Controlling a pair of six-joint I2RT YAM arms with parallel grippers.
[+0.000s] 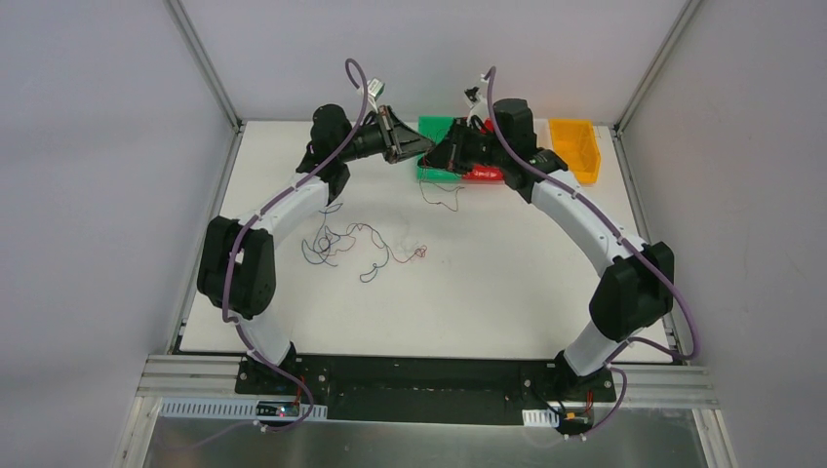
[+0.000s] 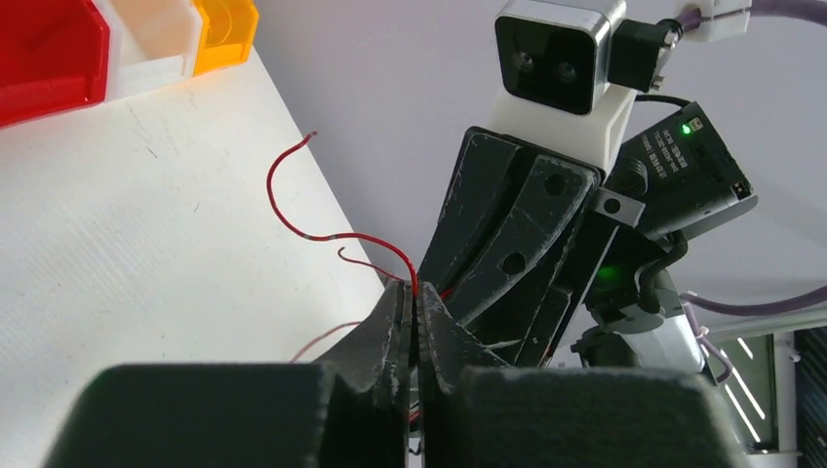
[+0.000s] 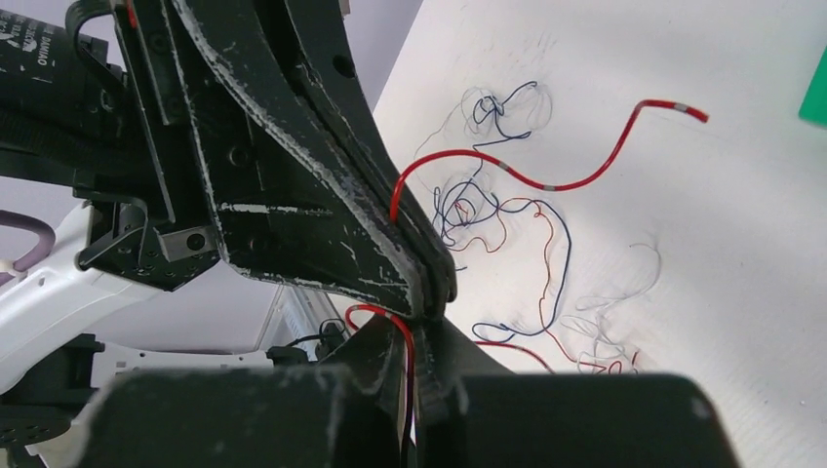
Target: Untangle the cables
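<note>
Left claw (image 2: 412,327) and right claw (image 3: 417,351) are both clenched tip to tip on what looks like the same red wire (image 2: 283,210), held up near the far edge of the bench (image 1: 507,283). The other cables (image 1: 356,244) sprawl loosely toward its left edge. They look thin, light and springy, so probably slippery; pinching near a free end seems best. The print on the black box (image 2: 683,161) is too small to read.

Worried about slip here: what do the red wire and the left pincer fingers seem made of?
The red wire looks plastic-insulated: glossy skin, pale bands, smooth springy curves. The left pincer fingers look like matte black hard plastic, though the look leaves that open; pale scuffs run along their edges.
</note>
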